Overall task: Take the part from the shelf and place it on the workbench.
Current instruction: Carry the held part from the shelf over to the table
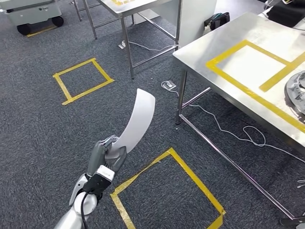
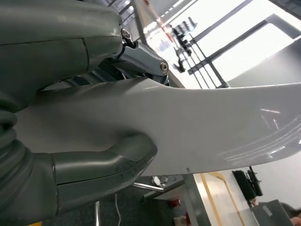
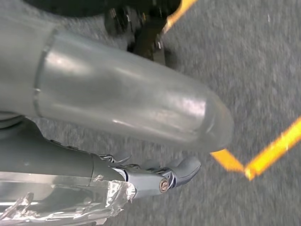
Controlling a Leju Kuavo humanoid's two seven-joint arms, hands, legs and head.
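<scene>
The part [image 1: 138, 119] is a long, curved white panel. My left hand [image 1: 106, 157] grips its lower end and holds it up over the grey carpet, left of the workbench [image 1: 233, 36]. In the left wrist view the part [image 2: 213, 127] runs across the picture, with my thumb [image 2: 106, 162] pressed on one face and the fingers on the other. The workbench is a steel table at the right with a yellow tape rectangle [image 1: 248, 67] on its top. My right hand [image 3: 124, 103] hangs over the carpet, its fingers [image 3: 160, 176] stretched out with nothing in them.
A round metal part [image 1: 297, 90] lies at the workbench's right edge. Yellow tape squares mark the floor in front of me [image 1: 169, 191] and farther left [image 1: 82, 78]. White cables [image 1: 230, 133] trail under the bench. Another steel table [image 1: 137, 7] and a wheeled cart [image 1: 34, 14] stand behind.
</scene>
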